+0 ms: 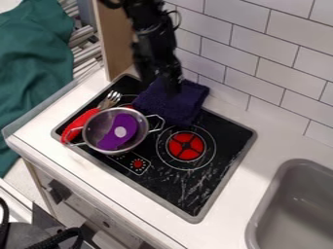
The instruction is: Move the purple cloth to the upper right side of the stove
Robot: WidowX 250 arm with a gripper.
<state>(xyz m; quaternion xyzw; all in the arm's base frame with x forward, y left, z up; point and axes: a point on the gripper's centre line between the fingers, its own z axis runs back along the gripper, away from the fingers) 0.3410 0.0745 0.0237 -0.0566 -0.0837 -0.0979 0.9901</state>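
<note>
Purple cloth (161,108), bunched, lies across the upper edge of the stove (170,184), nearer its top corner than its right. Gripper (172,89): at the cloth's upper part; whether spread or pinching cannot be told. Probable move: straight up.

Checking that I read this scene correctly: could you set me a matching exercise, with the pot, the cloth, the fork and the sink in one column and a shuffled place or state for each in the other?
Things
1. Metal pot
2. Purple cloth
3. Fork
4. Sink

Places and states
A. At the lower right of the view, grey
B. Silver tines showing just above the pot's rim in the view
C. With a bright purple object inside
D. Bunched at the stove's edge near the tiled wall

Pairs: 1-C, 2-D, 3-B, 4-A
</note>
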